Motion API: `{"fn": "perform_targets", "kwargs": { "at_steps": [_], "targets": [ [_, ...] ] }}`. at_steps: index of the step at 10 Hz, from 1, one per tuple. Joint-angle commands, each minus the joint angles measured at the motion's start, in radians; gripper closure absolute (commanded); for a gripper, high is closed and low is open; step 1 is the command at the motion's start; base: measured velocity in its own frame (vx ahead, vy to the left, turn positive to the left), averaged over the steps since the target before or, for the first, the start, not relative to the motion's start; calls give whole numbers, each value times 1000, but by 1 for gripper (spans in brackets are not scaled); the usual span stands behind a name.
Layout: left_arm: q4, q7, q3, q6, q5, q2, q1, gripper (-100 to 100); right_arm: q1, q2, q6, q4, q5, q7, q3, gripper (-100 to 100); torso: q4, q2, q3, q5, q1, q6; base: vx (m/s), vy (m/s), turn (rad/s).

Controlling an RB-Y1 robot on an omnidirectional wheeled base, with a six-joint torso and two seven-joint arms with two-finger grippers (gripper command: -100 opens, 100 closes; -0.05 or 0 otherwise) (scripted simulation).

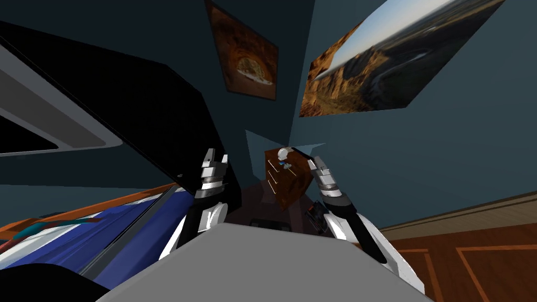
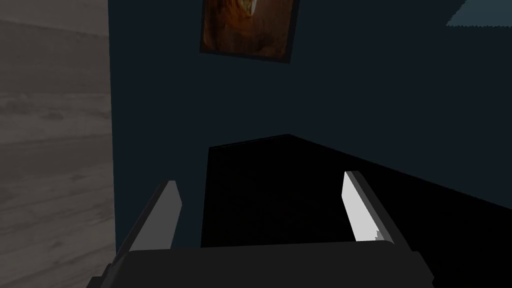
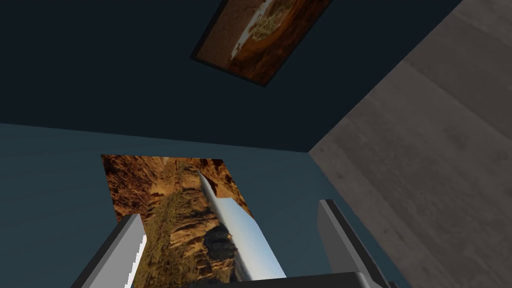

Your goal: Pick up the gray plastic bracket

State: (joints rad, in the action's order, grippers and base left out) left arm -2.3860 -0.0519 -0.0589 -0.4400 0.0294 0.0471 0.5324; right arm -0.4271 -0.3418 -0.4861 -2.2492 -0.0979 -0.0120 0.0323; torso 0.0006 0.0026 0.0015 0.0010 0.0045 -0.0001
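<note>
In the head view both arms are raised in front of me, side by side. The left gripper (image 1: 216, 156) points up and forward with its two fingers parted, holding nothing. The right gripper (image 1: 318, 162) is at about the same height and is seen almost edge-on here.

Between the two grippers, and farther off, a brown chest of drawers (image 1: 286, 191) stands in the corner where the dark blue walls meet. On its top sits a white round thing (image 1: 283, 153). Just beside that lie some small grey and blue bits. The grey one is probably the bracket (image 1: 288, 167), though it is too small here to make out its shape. Both grippers are well apart from it.

To my left is a bed (image 1: 120, 230) with a blue cover and an orange edge, and above it a large black area (image 1: 147, 105). To my right is a brown wooden floor (image 1: 472, 262). Two framed pictures hang on the walls, a smaller one (image 1: 250, 52) and a wide landscape (image 1: 388, 63).

In the left wrist view the fingers (image 2: 160, 220) stand wide apart, so the gripper (image 2: 262, 212) is open and points at a wall.

In the right wrist view the fingers (image 3: 345, 240) are spread just as wide, so the gripper (image 3: 232, 245) is open too and faces a wall.
</note>
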Motion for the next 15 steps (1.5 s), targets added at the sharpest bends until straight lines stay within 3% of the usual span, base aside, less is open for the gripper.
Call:
{"fn": "perform_targets", "kwargs": {
  "at_steps": [1, 15],
  "targets": [
    [0, 0, 0, 0, 0, 0, 0, 0, 4, -31, -1, 11, -10, 1, 4, -100, 0, 0, 0, 0, 0, 0, -30, 59, 27],
    [0, 0, 0, 0, 0, 0, 0, 0, 53, -417, -54, 213, -169, -7, 64, -100, 0, -2, -1, 0, 0, 0, -26, 77, 53]
  ]
}}
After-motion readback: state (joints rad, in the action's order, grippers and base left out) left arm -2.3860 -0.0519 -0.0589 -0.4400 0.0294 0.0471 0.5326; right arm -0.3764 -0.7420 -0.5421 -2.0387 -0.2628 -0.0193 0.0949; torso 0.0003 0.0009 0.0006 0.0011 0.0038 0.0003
